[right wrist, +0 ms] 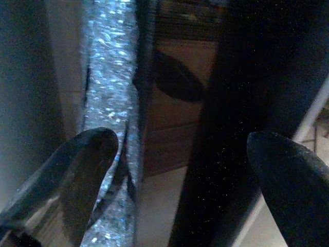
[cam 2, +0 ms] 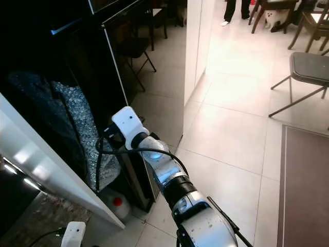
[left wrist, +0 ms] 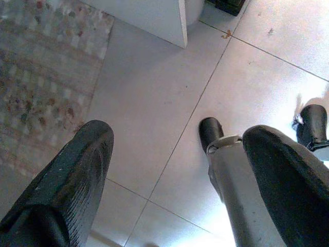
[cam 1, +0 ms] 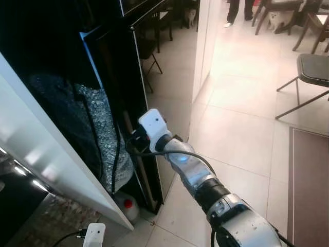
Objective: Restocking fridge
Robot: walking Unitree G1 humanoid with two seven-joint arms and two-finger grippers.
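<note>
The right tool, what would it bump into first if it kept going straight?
Probably the black fridge door edge, which lies right ahead between the open right tool's fingers. How near it is, I can't tell.

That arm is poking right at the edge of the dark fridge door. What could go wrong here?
The right gripper, fingers spread, sits at the tall glossy black fridge door; the fingers may slip off its smooth edge or get pinched. A black cable loops loosely off the wrist and could snag on the door. A small white plastic jug with a red cap stands on the pale tiled floor by the door's foot and might be knocked over.
</note>
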